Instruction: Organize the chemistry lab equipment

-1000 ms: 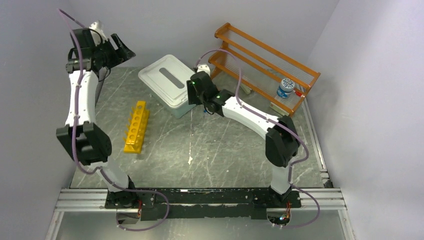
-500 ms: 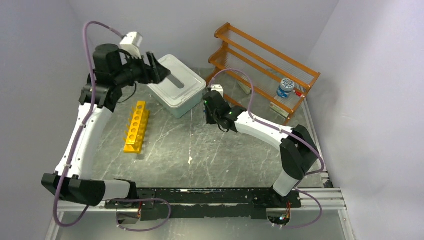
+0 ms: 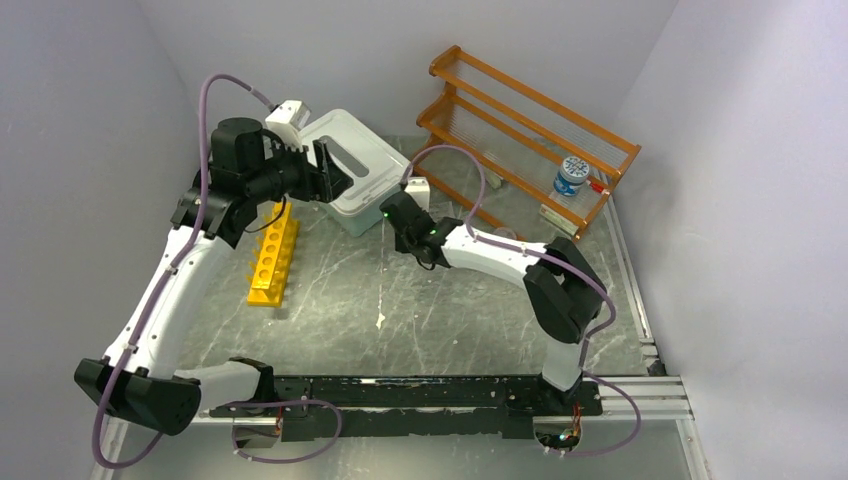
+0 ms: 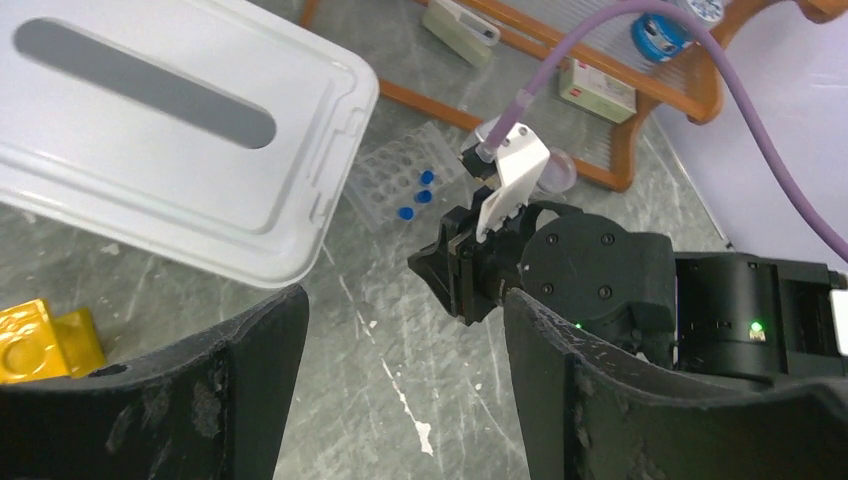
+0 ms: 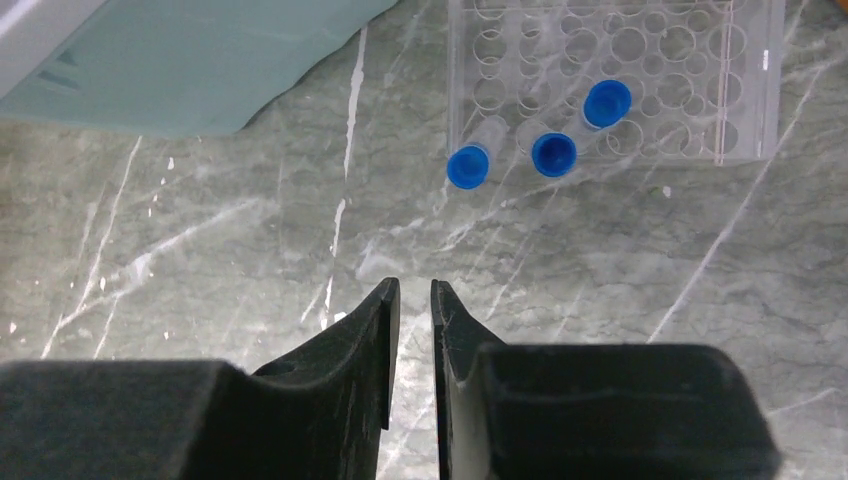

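Three blue-capped vials (image 5: 554, 153) lie at the near edge of a clear holed tray (image 5: 650, 60) on the table, also seen as blue-capped vials (image 4: 415, 197) in the left wrist view. My right gripper (image 5: 415, 290) hovers just short of them, its jaws a narrow slit apart with nothing between. My left gripper (image 4: 405, 300) hangs wide open and empty above the table beside the white bin lid (image 4: 170, 130), looking down on the right gripper (image 4: 460, 270). The yellow test-tube rack (image 3: 272, 255) lies on the left of the table. A small jar (image 3: 572, 175) stands on the orange shelf (image 3: 530, 110).
The white-lidded bin (image 3: 350, 170) sits at the back centre, its teal wall (image 5: 200, 60) close to my right gripper. The orange shelf (image 4: 600, 170) fills the back right with small boxes on its lower tier. Grey walls close in on the left, back and right.
The left gripper has moved to the right and nearer, beside the bin. The right gripper has drawn back from the bin and its jaws have narrowed from wide to a slit.
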Controlling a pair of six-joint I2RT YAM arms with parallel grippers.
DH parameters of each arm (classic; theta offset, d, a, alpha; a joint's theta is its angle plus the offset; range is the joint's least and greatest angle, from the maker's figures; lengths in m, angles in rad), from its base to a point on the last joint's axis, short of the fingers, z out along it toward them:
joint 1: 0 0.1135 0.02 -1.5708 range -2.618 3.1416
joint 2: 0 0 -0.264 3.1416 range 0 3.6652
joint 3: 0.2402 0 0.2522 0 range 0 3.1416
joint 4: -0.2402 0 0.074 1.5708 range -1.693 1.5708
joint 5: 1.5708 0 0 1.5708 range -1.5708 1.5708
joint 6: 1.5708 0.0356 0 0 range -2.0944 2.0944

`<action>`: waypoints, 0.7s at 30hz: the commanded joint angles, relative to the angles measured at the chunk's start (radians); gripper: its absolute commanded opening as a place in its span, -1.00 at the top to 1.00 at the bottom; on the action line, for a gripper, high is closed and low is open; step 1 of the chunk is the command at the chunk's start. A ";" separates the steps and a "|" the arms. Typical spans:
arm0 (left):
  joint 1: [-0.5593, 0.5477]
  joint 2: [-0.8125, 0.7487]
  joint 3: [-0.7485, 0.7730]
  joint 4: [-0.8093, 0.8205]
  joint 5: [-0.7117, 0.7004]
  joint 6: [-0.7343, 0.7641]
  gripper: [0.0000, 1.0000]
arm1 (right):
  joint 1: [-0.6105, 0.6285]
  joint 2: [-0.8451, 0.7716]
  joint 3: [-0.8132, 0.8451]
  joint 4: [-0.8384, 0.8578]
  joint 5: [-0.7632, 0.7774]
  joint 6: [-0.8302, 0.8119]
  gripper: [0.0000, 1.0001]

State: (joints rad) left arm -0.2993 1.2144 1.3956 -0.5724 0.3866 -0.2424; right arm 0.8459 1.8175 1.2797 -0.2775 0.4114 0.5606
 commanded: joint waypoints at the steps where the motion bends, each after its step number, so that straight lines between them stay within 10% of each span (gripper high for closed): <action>1: -0.008 -0.046 -0.001 -0.011 -0.117 0.015 -0.50 | 0.013 0.045 0.056 0.011 0.119 0.071 0.57; 21: -0.008 -0.047 -0.009 -0.015 -0.147 0.017 -0.49 | 0.004 0.137 0.150 -0.007 0.222 0.023 0.68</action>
State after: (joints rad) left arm -0.2996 1.1812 1.3918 -0.5816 0.2638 -0.2394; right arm 0.8574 1.9247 1.3968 -0.2707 0.5831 0.5861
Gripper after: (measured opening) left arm 0.747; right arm 0.166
